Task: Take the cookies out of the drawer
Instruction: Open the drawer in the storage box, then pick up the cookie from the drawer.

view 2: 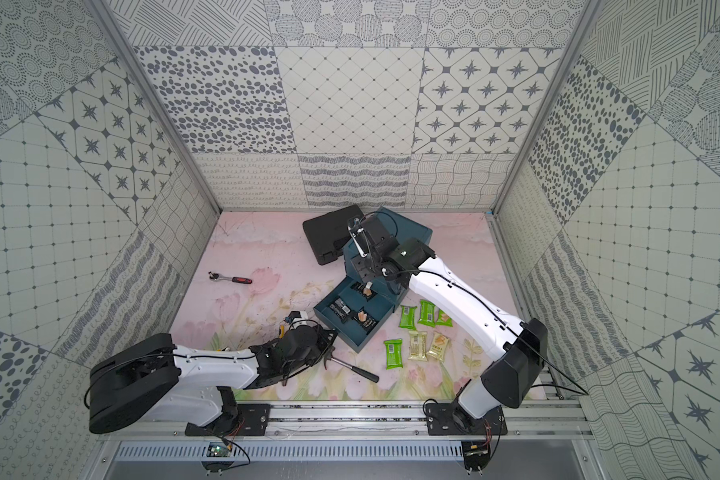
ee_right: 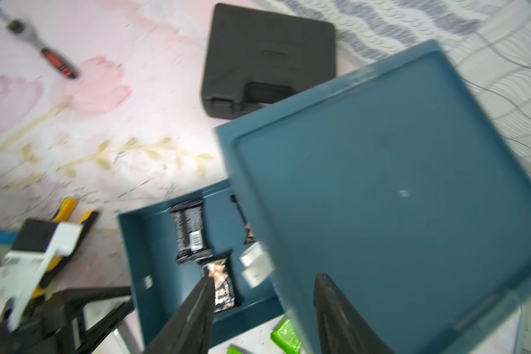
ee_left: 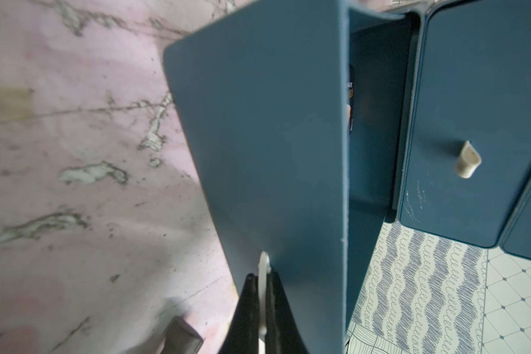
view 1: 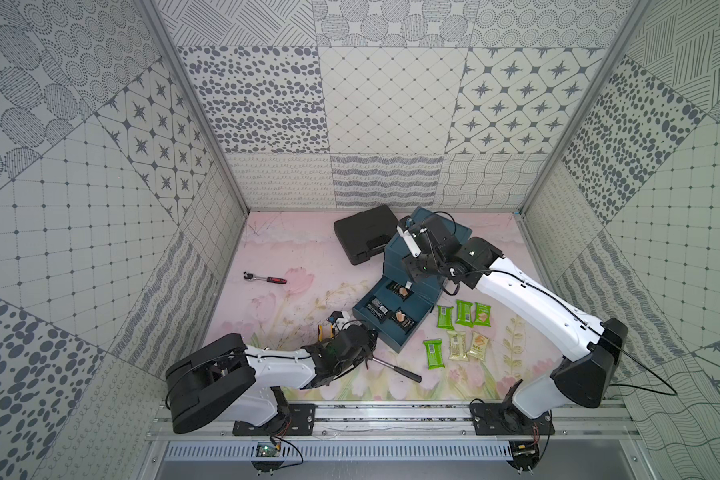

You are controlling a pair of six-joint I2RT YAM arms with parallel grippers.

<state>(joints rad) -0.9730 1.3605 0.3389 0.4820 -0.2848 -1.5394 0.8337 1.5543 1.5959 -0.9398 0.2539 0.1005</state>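
Teal plastic drawer: held open by left gripper, clamped on its white tab. Three black wrapped cookie packets inside. Right gripper: parted, empty; descent onto one seems required next.

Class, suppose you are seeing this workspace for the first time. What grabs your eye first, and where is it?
The open teal drawer in the middle of the pink floral table, with black cookie packets inside, stands out first. Just beside it, toward the right arm, bright green packets and beige packets lie on the table. The left gripper is shut on the drawer's white handle.
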